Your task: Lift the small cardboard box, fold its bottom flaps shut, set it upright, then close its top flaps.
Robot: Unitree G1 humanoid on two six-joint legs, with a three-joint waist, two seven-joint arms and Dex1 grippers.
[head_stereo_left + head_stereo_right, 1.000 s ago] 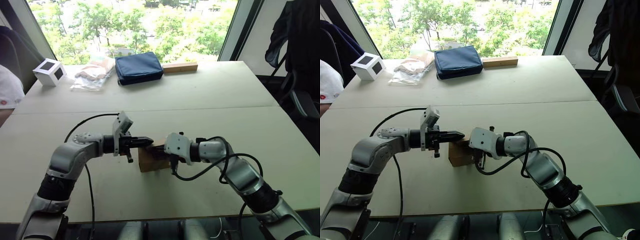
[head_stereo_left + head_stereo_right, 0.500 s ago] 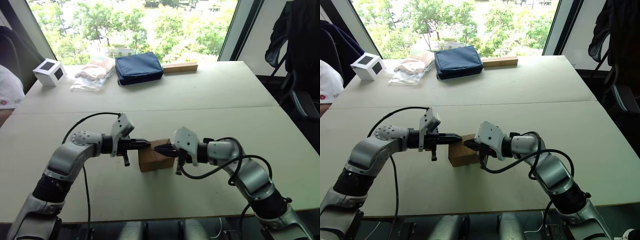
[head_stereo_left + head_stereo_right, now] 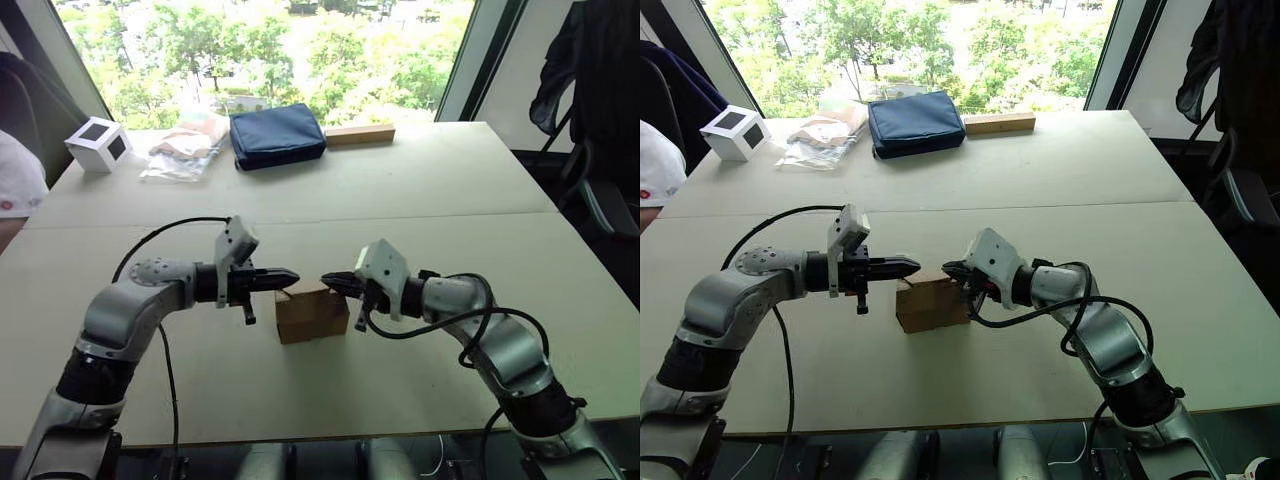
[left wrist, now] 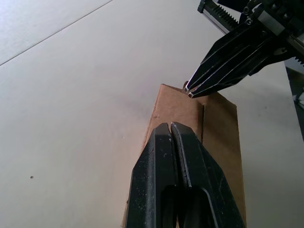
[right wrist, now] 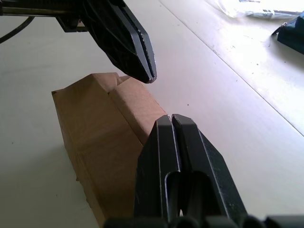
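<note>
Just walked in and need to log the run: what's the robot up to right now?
The robot is working on the small cardboard box, which stands on the table. Both grippers are shut and hold nothing: the left gripper points at the box's top from its left, the right gripper from its right, tips facing each other just above the top flaps. Those flaps look folded down, though one edge looks slightly raised.

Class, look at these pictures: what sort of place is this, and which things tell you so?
Probably an office or lab: a large pale table by a big window onto trees, and an office chair draped with a dark jacket.
</note>
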